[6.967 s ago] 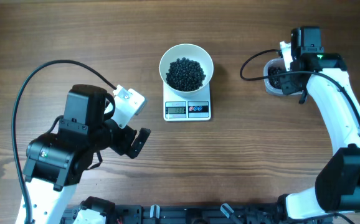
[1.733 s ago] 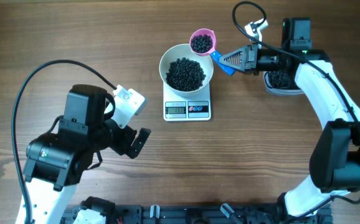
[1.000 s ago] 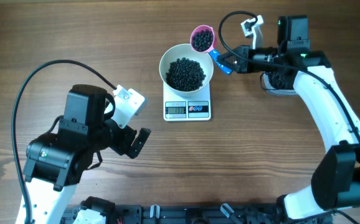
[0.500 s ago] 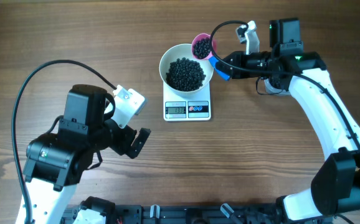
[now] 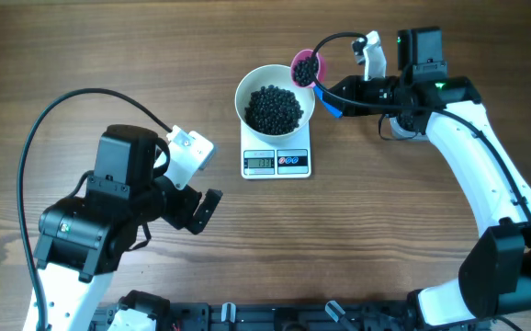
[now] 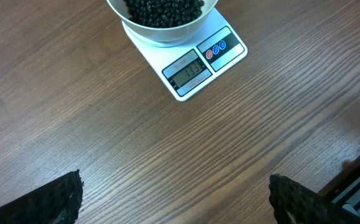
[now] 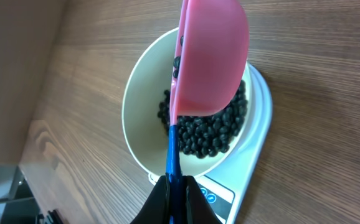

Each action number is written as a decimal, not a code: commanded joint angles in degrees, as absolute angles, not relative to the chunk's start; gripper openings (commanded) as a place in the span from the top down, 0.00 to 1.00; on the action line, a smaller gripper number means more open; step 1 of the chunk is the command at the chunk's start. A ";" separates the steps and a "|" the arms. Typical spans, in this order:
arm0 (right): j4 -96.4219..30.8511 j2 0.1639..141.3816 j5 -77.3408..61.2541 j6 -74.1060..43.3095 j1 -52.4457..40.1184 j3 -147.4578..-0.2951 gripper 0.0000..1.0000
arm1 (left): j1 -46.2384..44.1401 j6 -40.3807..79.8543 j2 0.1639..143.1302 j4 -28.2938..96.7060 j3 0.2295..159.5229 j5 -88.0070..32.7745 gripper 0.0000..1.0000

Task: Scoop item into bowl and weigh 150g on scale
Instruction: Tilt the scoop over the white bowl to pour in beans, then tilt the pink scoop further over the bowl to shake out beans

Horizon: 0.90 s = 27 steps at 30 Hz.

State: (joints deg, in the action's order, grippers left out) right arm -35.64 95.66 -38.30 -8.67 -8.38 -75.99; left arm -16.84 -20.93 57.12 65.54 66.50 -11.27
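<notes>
Two tools were on the job, but only one was working. The right tool (image 7: pixel 175 190) was pressed together on the blue handle (image 7: pixel 173 152) of a pink scoop (image 5: pixel 307 67), pinching it. It held the scoop over the far right part of the rim of the bowl (image 5: pixel 243 85). In the right wrist view the scoop was rolled onto its side with its mouth turned toward the bowl, and a few dark pieces showed at its lip.

The item (image 5: pixel 275 108) lay as a dark heap in the bowl. The bowl sat on the scale (image 5: pixel 276 163), near the far edge of the tabletop and about midway between its left and right edges. The left tool (image 5: pixel 203 208) hung spread wide and empty over the near left part of the tabletop, well apart from the scale and touching nothing.

I judged this to be the tipping step: a fresh scoopful was being emptied into the bowl to bring the weight up. The display (image 6: pixel 187 70) showed digits in the left wrist view, but I could not read them with confidence, so I could not say how close the target was.

For the next move I would roll the wrist slowly and let the pieces trickle rather than dump. I would keep the scoop's lip inside the rim and off the bowl, since any push on it would upset the reading. Then I would check the display before fetching more.
</notes>
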 commanded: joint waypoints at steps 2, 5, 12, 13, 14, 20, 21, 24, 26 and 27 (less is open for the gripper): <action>-36.32 93.84 -35.79 -4.47 -8.73 -76.49 0.95 | -16.45 -22.11 57.12 65.39 67.51 -12.16 0.00; -36.73 93.84 -33.01 -3.57 -8.80 -76.51 0.95 | -16.45 -22.09 57.12 65.41 67.51 -12.16 0.00; -36.71 93.73 -33.01 -3.55 -11.00 -76.51 0.95 | -16.45 -22.11 57.12 65.39 67.51 -12.16 0.00; -36.75 93.73 -32.99 -3.44 -11.81 -76.51 0.95 | -16.45 -22.11 57.12 65.41 67.51 -12.16 0.00; -36.80 93.73 -32.69 -3.20 -12.60 -76.51 0.95 | -16.45 -22.09 57.12 65.41 67.51 -12.16 0.00; -39.33 93.27 -27.97 -3.20 -16.12 -76.51 0.95 | -16.45 -22.09 57.12 65.39 67.51 -12.16 0.00; -39.77 93.08 -27.35 -3.18 -16.58 -76.51 0.95 | -16.45 -22.09 57.12 65.41 67.51 -12.16 0.00; -40.16 92.07 -26.61 -3.20 -17.23 -76.53 0.96 | -16.45 -22.11 57.12 65.39 67.51 -12.16 0.00; -40.07 90.72 -26.57 -3.60 -17.28 -76.58 0.96 | -16.45 -22.11 57.12 65.41 67.51 -12.19 0.00; -39.94 90.19 -26.57 -3.66 -17.30 -76.58 0.95 | -16.45 -22.11 57.12 65.41 67.51 -12.16 0.00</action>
